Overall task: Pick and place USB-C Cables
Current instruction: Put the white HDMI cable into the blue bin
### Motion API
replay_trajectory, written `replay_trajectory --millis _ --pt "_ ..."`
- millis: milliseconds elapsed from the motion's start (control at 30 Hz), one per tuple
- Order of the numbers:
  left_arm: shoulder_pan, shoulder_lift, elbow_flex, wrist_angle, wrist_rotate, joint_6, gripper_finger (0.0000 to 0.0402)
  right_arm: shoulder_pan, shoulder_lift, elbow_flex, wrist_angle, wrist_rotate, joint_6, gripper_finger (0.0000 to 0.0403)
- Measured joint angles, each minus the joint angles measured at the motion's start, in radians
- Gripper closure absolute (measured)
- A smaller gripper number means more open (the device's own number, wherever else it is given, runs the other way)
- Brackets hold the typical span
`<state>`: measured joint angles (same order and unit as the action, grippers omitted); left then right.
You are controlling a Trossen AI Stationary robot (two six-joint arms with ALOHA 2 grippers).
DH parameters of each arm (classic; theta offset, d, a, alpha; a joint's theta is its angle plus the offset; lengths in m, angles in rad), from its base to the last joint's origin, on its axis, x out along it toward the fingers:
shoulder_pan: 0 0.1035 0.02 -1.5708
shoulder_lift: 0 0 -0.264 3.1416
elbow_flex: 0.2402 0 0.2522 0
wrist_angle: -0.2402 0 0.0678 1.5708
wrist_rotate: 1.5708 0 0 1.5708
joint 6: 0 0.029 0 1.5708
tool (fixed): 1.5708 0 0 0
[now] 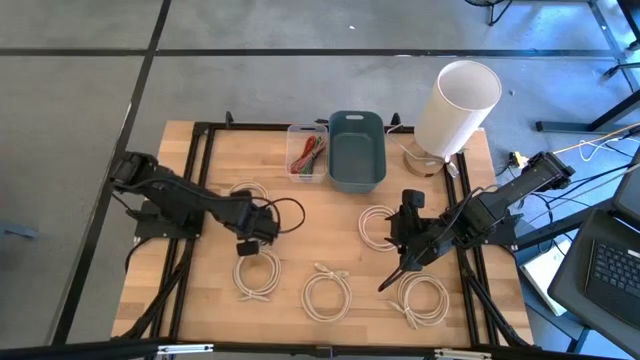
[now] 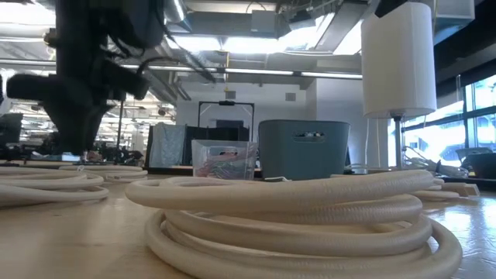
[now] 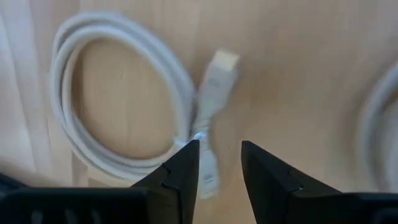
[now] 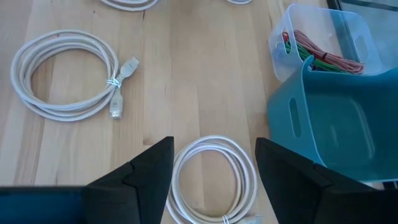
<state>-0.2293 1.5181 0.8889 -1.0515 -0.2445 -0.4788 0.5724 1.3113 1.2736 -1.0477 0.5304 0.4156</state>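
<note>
**Mia:** High view first. What does the left gripper (image 1: pixel 247 243) do?

**Ben:** It hangs low over the wooden table (image 1: pixel 340 215), just above the plug ends of the white coil (image 1: pixel 257 276) on the left side farther back. In the left wrist view its two dark fingers (image 3: pixel 181 171) stand a little apart, and the plug ends (image 3: pixel 214 99) of that coil (image 3: pixel 112 124) poke up between them. The fingers have not squeezed the cable. They hold nothing.

**Mia:** And the right gripper (image 1: pixel 395 280)?

**Ben:** It sits on the right side of the table, between two more white coils, one behind it (image 1: pixel 378 225) and one in front of it (image 1: pixel 422 298). Its fingers are partly open (nothing is in them). The right wrist view shows one coil (image 4: pixel 214 174) on the wood between the finger tips, and another coil (image 4: pixel 65 74) farther off with its plugs sticking out.

**Mia:** Where are the other cables?

**Ben:** One white coil (image 1: pixel 327 294) lies at the front in the middle. One more (image 1: pixel 250 195) lies in front of the left gripper. The red and green bundles (image 1: pixel 308 155) lie in a small clear box (image 1: pixel 296 133) at the back. Right beside it stands a blue-grey bin (image 1: pixel 357 176).

**Mia:** Anything else?

**Ben:** A white lamp (image 1: pixel 455 105) stands at the back right corner. In the low view a big coil (image 2: pixel 302 225) fills the front.
</note>
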Motion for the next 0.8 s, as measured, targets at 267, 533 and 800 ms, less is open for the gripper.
replay_trajectory --millis 267,533,800 --pt "0.097 -0.005 -0.128 0.144 0.019 0.052 0.0298 0.000 0.000 0.000 0.000 0.000 0.000 0.0175" --pt "0.129 -0.004 -0.175 0.223 0.008 0.075 0.0302 0.000 0.000 0.000 -0.001 0.000 -0.004 0.0175" --pt "0.128 -0.002 -0.151 0.221 0.057 0.031 0.0373 0.000 0.000 0.000 -0.002 0.000 -0.004 0.0175"
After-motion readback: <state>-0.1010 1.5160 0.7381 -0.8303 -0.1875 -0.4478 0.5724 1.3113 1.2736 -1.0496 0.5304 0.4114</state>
